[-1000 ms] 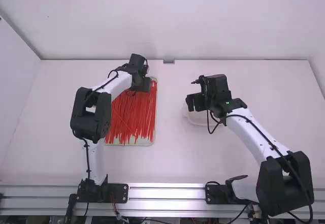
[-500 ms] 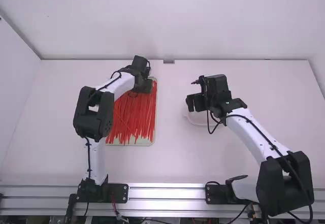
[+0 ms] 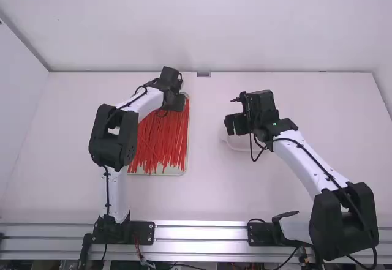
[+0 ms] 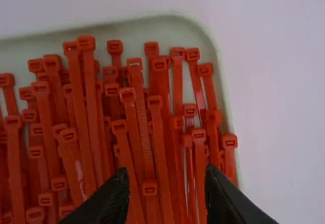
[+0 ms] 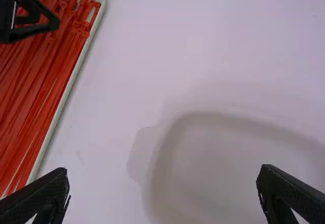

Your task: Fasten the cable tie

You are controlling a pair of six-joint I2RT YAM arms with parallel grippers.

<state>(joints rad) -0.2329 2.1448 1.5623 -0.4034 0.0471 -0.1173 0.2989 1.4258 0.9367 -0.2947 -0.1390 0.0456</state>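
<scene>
A heap of red plastic cable ties point(image 3: 160, 140) lies lengthwise in a pale green rectangular tray point(image 3: 166, 174) on the white table point(image 3: 294, 98), left of the middle. The ties' square heads are bunched at the tray's far end, and their tails run back toward the arm bases.

The left arm point(image 3: 142, 101) reaches to that far end, where the left jaws hang over the tie heads near the tray's right-hand far corner. In the left wrist view the two black fingers point(image 4: 109, 202) stand apart with several ties point(image 4: 137, 127) between them and nothing gripped. I cannot tell whether the fingertips touch the heap. The tray's bare pale floor point(image 4: 132, 31) shows beyond the heads.

The right arm point(image 3: 300, 157) extends to the table's middle, well apart from the tray. The right jaws are spread wide, each black finger point(image 5: 43, 196) far from the other, and they hold nothing. They hang above a shallow translucent white plastic tub point(image 5: 233, 168), which sits on the table just right of the tray point(image 5: 68, 89). In the high view the tub point(image 3: 231, 142) shows partly under the right wrist. No tie lies outside the tray.
</scene>
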